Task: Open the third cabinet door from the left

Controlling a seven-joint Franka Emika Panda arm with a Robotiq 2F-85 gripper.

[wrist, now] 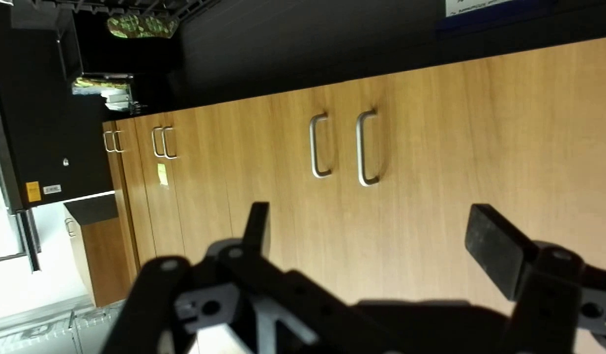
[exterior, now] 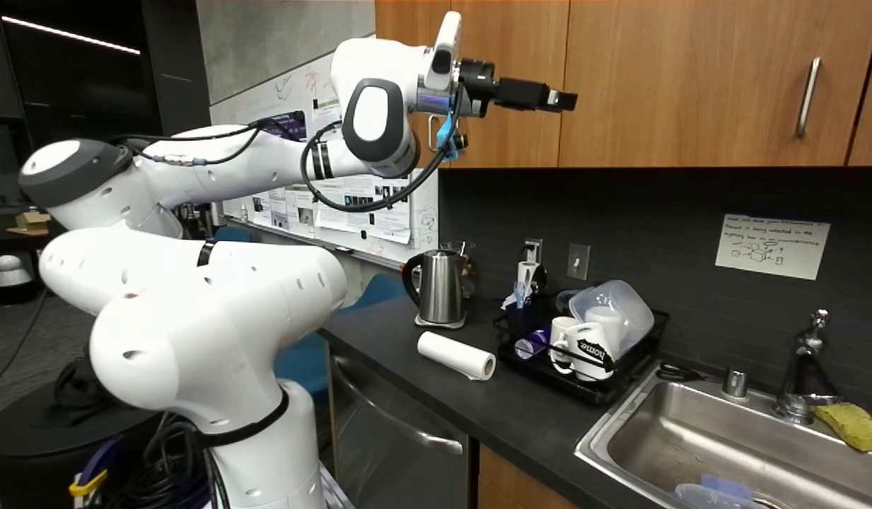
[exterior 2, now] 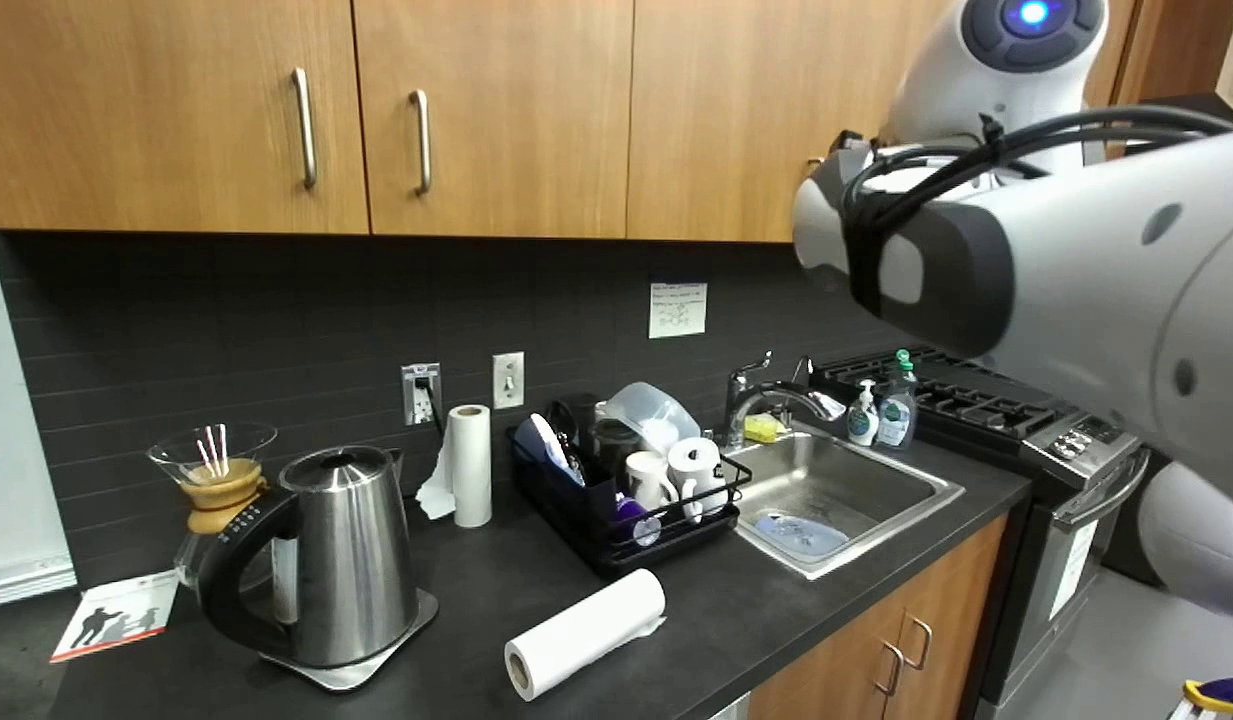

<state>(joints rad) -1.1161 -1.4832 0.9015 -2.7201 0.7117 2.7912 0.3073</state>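
i have my claw (wrist: 369, 228) with its fingers (wrist: 494, 248) spread wide, one between 7 and 8 o'clock, the other near 4. past them i face closed wooden cabinet doors (wrist: 430, 147). one silver handle (wrist: 360, 147) is at 2 o'clock, its neighbour (wrist: 313, 147) near 1, both apart from my fingers. toward 9 i see two farther pairs of handles (wrist: 164, 143), a yellow note (wrist: 162, 174) at the nearer pair's 6 o'clock, and, further out, an orange label (wrist: 33, 191). a dark wall (wrist: 342, 34) lies at 12, a white paper (wrist: 475, 6), partly cut off, between 1 and 2. between 10 and 11 is something green and brown (wrist: 140, 27), too dim to name.
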